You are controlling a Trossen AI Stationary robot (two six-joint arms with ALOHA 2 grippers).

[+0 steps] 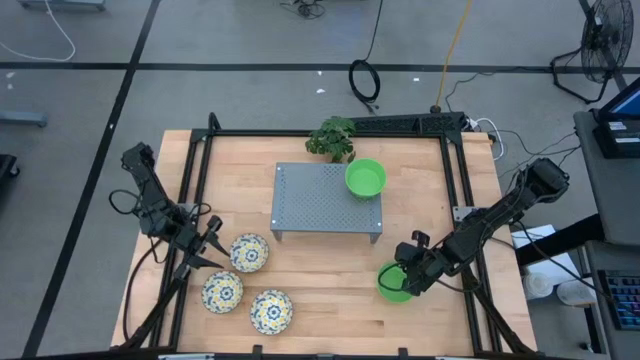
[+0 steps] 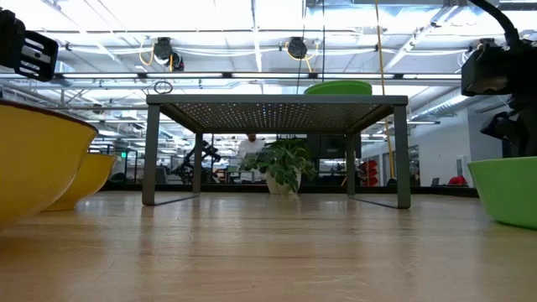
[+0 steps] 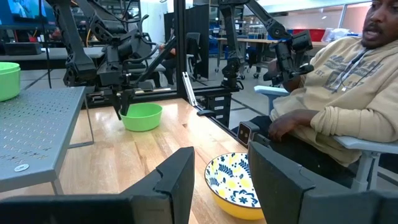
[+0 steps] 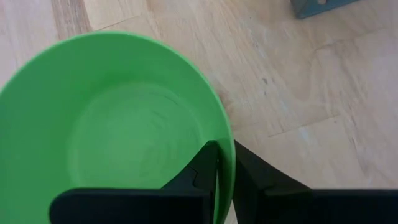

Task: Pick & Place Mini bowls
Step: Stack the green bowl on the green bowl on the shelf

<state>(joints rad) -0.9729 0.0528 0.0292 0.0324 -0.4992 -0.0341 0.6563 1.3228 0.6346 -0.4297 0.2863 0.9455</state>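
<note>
Near the table's front right, a bright green mini bowl sits on the wood with my right gripper shut on its rim. A second green bowl rests on the right end of the grey perforated stand. Three white floral mini bowls sit at the front left. My left gripper stands open and level just left of them, touching nothing; the nearest floral bowl shows beyond its fingers. My right gripper pinches the green bowl's rim on the side nearest the arm, one finger inside the bowl and the other outside. The fingers slant down from the table's right. The bowl stands upright, its base on the table as far as the left wrist view shows.
A small potted plant stands behind the stand at the far edge. A black frame runs along the table's sides. A person sits on a chair just beyond the table's edge. Bare wood lies in front of the stand, between the bowls.
</note>
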